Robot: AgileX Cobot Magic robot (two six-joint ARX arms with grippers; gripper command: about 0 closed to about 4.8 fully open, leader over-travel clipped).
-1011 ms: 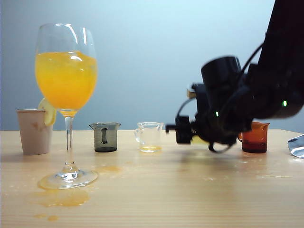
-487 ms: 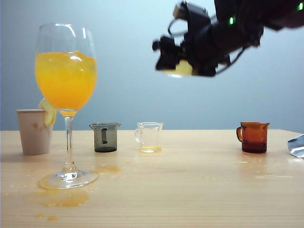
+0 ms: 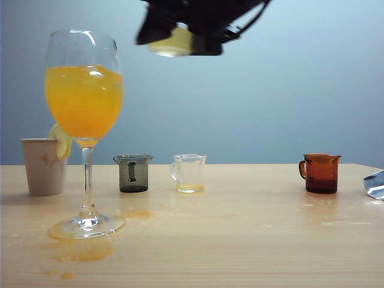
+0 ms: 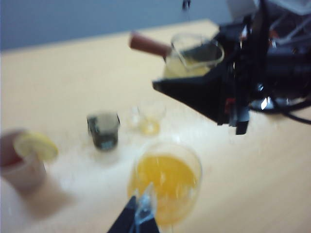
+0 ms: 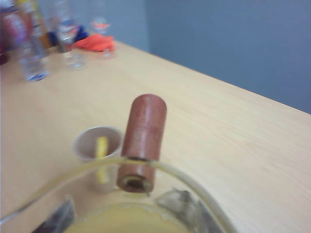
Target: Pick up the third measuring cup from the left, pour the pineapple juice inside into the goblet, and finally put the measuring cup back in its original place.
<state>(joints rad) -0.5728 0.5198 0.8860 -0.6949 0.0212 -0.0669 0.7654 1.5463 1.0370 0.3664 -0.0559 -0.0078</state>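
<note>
Up at the top edge of the exterior view hangs the right arm, dark and blurred, stretched in from the right side and well above the bench. Carries the right gripper high over the row of cups, a little to the right of the goblet and above the level of its rim. Of the left arm, only the left gripper to see, in its own wrist view, looking down over the goblet.

Below, a light wood-grain bench with orange wet spots around the round foot of the goblet, and a plain blue-grey wall behind. Along the back, from the left: a beige paper cup with a lemon slice on its rim, a grey cup, a clear handled cup, then a bare patch of wood, then an amber cup. In the goblet, deep orange liquid, filling most of the bowl.

Right gripper closed around the third measuring cup, holding it in the air, apart from everything on the bench. Inside, the pale yellow pineapple juice; on the side of the cup, a brown round handle pointing away from the gripper. Left gripper too blurred at the tips: spread or pressed together, cannot tell; seems to hold nothing.
</note>
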